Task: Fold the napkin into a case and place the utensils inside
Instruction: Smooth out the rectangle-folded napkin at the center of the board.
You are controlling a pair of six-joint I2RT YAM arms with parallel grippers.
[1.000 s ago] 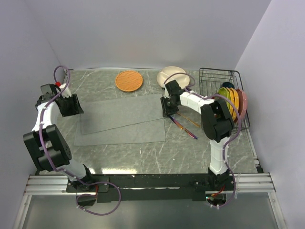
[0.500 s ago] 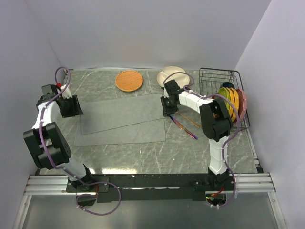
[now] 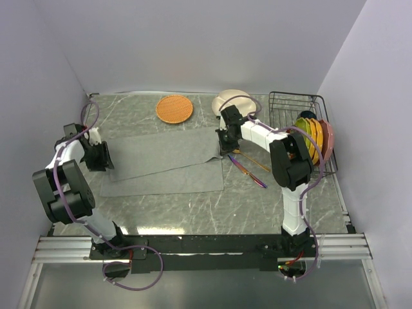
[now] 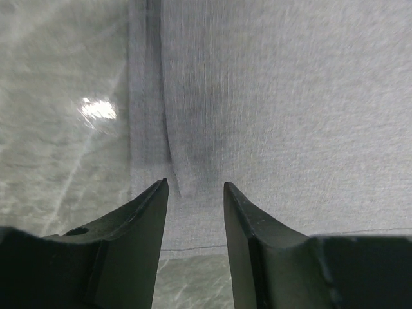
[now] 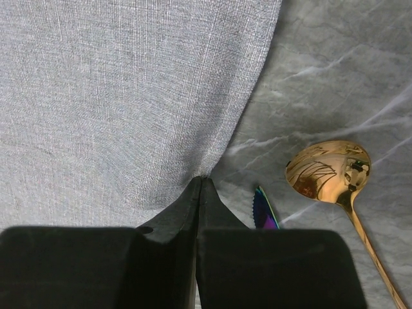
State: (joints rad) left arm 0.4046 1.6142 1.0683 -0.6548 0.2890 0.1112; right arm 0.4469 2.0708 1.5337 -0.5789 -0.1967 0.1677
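Right wrist: spoon (image 5: 328,170), knife (image 5: 264,214) tip on table (image 5: 322,77) just beside napkin (image 5: 116,96) edge.

The napkin (image 3: 167,161) is showing plain grey weave, the counter (image 3: 193,212) grey-green marbling, the spoon (image 5: 328,168) gleaming gold, the knife (image 5: 262,215) iridescent purple.

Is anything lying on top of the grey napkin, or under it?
Nothing lies on the napkin. The spoon and knife lie beside its right edge. Whatever is beneath the cloth is covered and cannot be seen.
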